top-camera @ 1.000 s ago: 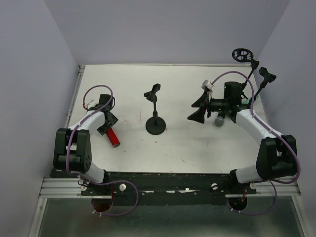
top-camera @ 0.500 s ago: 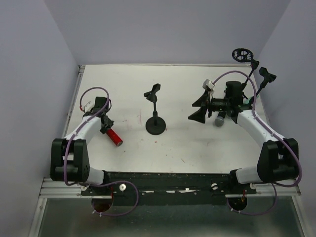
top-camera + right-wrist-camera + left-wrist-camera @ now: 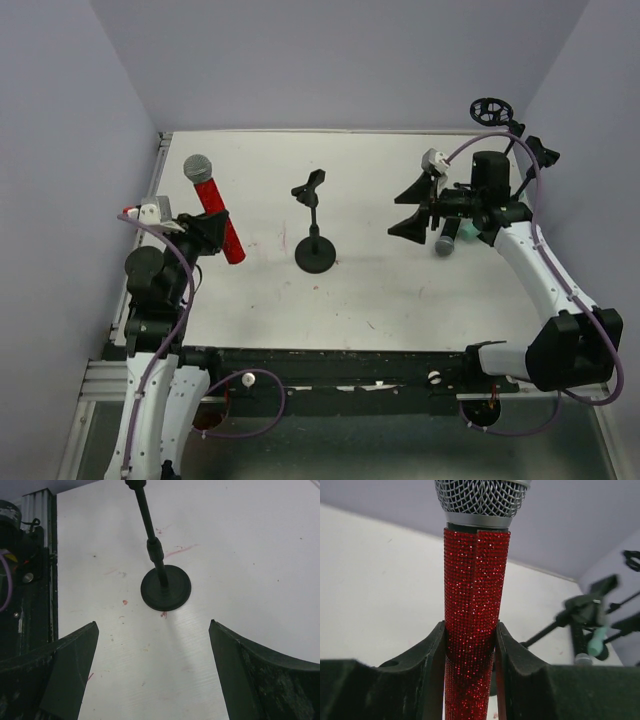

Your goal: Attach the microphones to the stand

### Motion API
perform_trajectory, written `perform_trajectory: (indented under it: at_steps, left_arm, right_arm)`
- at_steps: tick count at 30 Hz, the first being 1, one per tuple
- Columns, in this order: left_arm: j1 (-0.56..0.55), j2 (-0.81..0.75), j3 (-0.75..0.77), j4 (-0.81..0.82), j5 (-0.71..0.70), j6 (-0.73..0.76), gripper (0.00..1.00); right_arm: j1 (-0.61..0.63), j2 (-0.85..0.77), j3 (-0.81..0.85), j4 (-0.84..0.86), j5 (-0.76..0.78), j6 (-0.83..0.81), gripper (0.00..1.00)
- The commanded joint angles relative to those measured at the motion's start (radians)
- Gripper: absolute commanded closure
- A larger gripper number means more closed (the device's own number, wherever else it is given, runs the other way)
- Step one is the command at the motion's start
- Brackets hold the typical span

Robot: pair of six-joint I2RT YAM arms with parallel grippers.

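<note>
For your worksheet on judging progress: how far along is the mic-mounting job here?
Done: the red mic is raised off the table, head up. In hand: the left gripper clamps its handle. Left: the stand has an empty clip; the right gripper is open, holding nothing. The black mic and mint mic are near it; whether they are clipped cannot be told.

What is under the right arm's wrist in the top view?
A grey mesh microphone head pokes out beneath the right arm, with a sliver of the mint-green microphone beside it. The arm covers their bodies, so how they lie cannot be told.
</note>
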Motion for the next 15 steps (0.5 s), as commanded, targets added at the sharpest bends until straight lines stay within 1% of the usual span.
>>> perform_trajectory:
  at_steps: [1,4,5,6,7,9,12,13,15]
  left_arm:
    - [-0.022,-0.095,0.047,0.251,0.425,0.102,1.00]
    - [-0.073,-0.078,0.108,0.331,0.550,0.052,1.00]
    - [-0.103,-0.063,0.133,0.357,0.568,0.030,1.00]
    - [-0.161,-0.041,0.156,0.381,0.584,0.024,1.00]
    - [-0.218,-0.023,0.198,0.374,0.561,0.040,1.00]
    - [-0.382,0.037,0.265,0.359,0.489,0.097,1.00]
    - [-0.583,0.144,0.343,0.381,0.373,0.151,1.00]
    - [-0.643,0.192,0.369,0.397,0.331,0.168,1.00]
    - [-0.743,0.278,0.400,0.459,0.256,0.201,1.00]
  right_arm:
    - [-0.003,-0.041,0.061,-0.137,-0.134,-0.031,0.00]
    - [-0.003,-0.055,0.068,-0.164,-0.259,-0.022,0.00]
    - [-0.003,-0.059,0.064,-0.169,-0.296,-0.023,0.00]
    - [0.000,-0.067,0.061,-0.166,-0.330,-0.016,0.00]
    - [0.001,-0.076,0.054,-0.149,-0.352,0.007,0.00]
    - [0.006,-0.104,0.026,-0.074,-0.387,0.094,0.00]
    - [0.013,-0.150,-0.023,0.091,-0.432,0.245,0.00]
    - [0.014,-0.156,-0.025,0.113,-0.438,0.269,0.00]
    - [0.017,-0.160,-0.009,0.106,-0.461,0.274,0.00]
